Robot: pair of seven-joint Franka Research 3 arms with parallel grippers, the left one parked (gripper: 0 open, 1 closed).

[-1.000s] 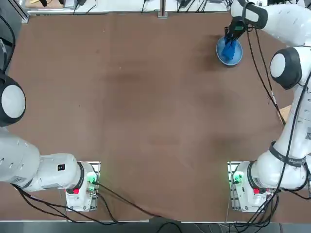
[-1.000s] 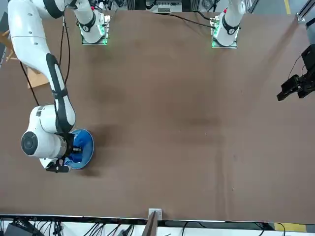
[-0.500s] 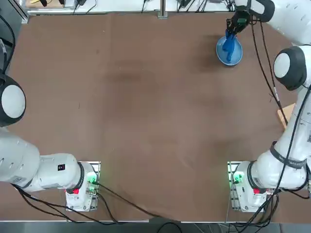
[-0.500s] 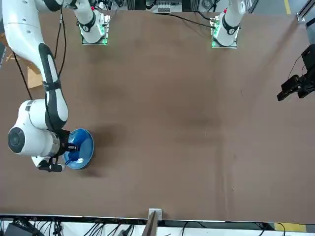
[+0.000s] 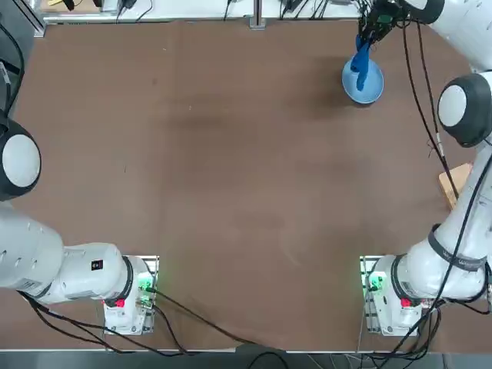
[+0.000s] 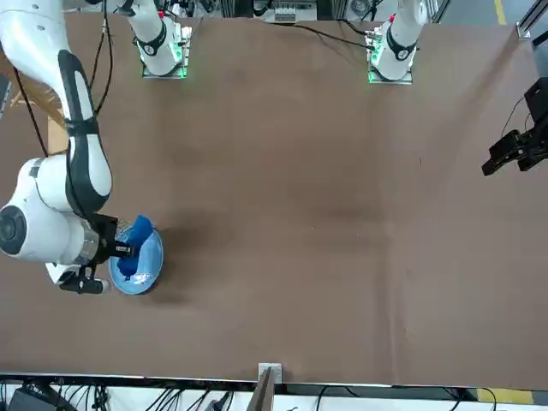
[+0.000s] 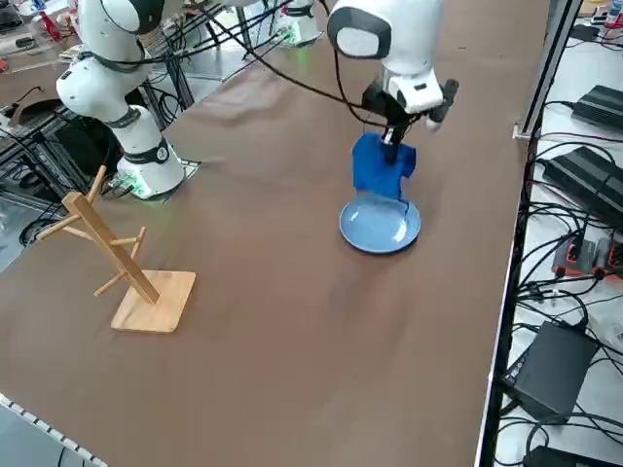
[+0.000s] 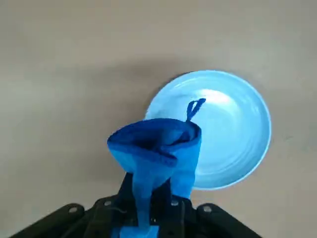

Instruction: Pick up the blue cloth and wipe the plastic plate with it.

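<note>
The blue cloth (image 7: 380, 167) hangs bunched and long from my right gripper (image 7: 392, 136), which is shut on its top end. Its lower hem dangles just over the plastic plate (image 7: 384, 229), a light blue round dish at the table's far right corner. In the top view the cloth (image 5: 360, 60) drapes over the plate's (image 5: 370, 91) far left part, under the gripper (image 5: 369, 31). The wrist view shows the cloth (image 8: 158, 148) pinched in the gripper (image 8: 148, 218), a small loop tag hanging over the plate (image 8: 233, 144). From the front, cloth (image 6: 134, 241), plate (image 6: 147, 272) and gripper (image 6: 118, 250) sit at the left.
A wooden peg stand (image 7: 127, 272) sits on the table near its right edge, between my arm's base and the plate. The table's far edge runs close behind the plate. Cables and black boxes (image 7: 555, 360) lie on the floor beyond that edge.
My right gripper has risen and drawn back toward the far edge, pulling the cloth up off the plate until it hangs stretched. The plate has stayed in place.
</note>
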